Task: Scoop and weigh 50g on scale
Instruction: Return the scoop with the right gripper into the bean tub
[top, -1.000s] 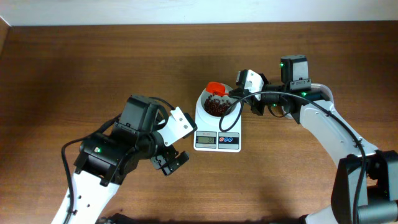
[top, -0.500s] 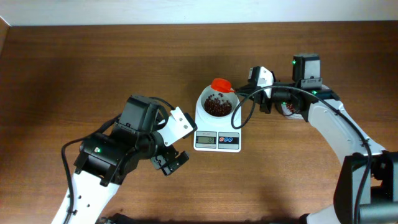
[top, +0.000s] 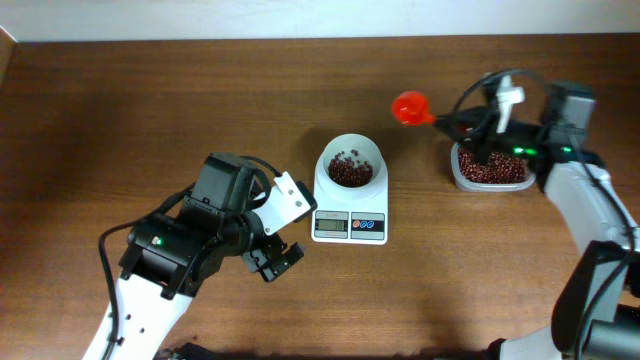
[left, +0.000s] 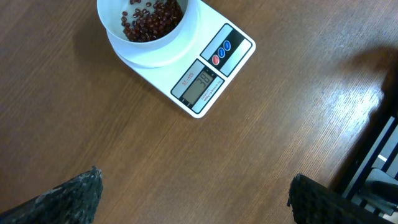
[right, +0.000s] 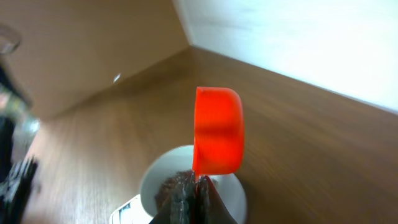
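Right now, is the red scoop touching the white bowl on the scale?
Apart. The overhead view shows the red scoop off to one side of the white bowl, with a strip of bare table between them.

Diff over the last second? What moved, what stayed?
The right gripper, shut on the orange-red plastic scoop, swung it from over the white digital scale rightward to beside the clear plastic tub. Nothing taken or released. The small dark red-brown beans on the scale, the scale itself and the open left gripper stayed put.
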